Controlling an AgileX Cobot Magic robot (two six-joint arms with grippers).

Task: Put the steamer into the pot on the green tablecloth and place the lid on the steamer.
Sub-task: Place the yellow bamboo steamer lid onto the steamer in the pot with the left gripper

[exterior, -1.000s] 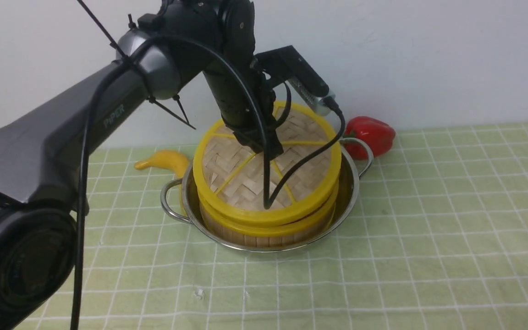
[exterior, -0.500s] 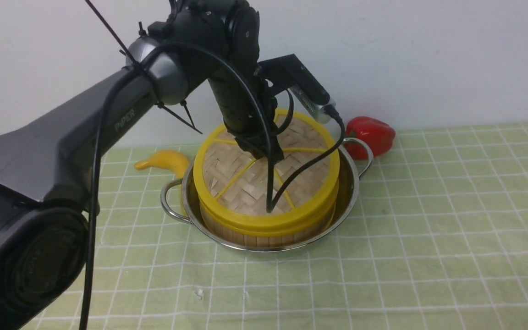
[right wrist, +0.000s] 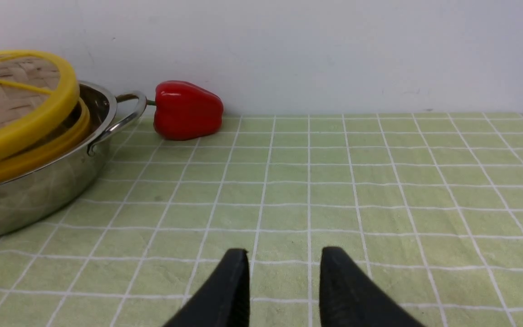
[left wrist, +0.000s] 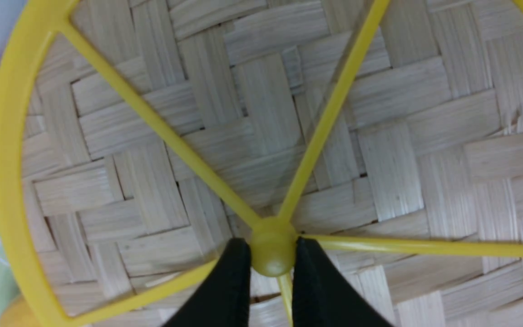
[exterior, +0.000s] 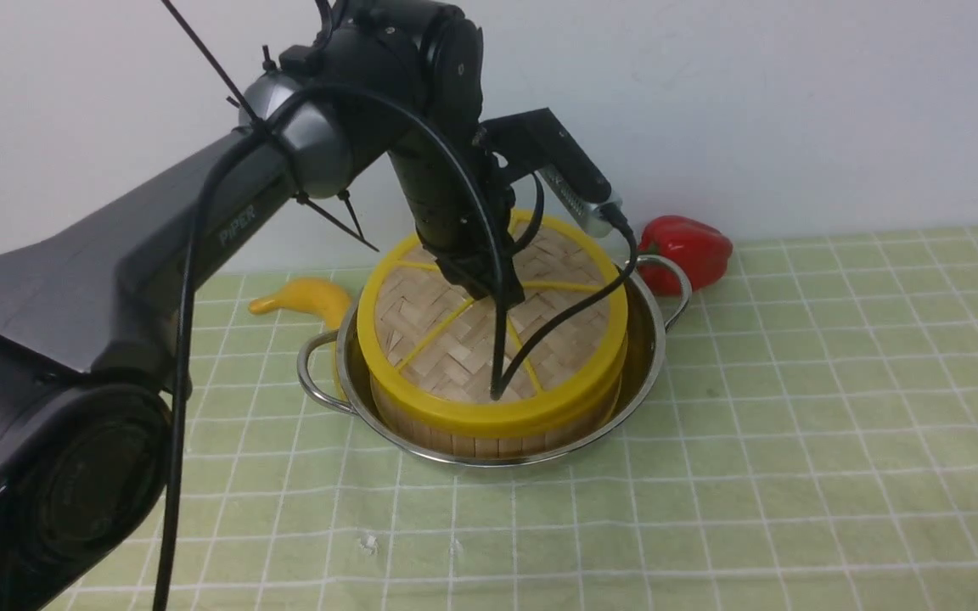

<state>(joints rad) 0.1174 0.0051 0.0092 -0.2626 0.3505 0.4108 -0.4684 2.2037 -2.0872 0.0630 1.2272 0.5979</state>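
Note:
The steamer (exterior: 472, 441) stands inside the pot (exterior: 654, 356) on the green tablecloth (exterior: 795, 424); only its slatted wall and yellow rim show. The lid (exterior: 455, 339) is held over it. In the right wrist view the lid (right wrist: 21, 118) sits slightly tilted, with a thin gap above the steamer's rim (right wrist: 34, 156). My left gripper (left wrist: 272, 247) is shut on the lid's yellow hub, one black finger on each side; the wrist hides it in the front view. My right gripper (right wrist: 284, 256) is open and empty, low over the cloth to the right of the pot (right wrist: 39, 195).
A red bell pepper (exterior: 688, 250) lies behind the pot's right handle (exterior: 671, 276), close to the wall. A yellow banana (exterior: 306, 297) lies behind the pot's left handle (exterior: 311, 373). The left arm and its cable hang over the lid.
The lid, held by my left gripper, has come down from a tilted position above the steamer but is still slightly tilted, with a thin gap above the rim. The pot and steamer have not moved.

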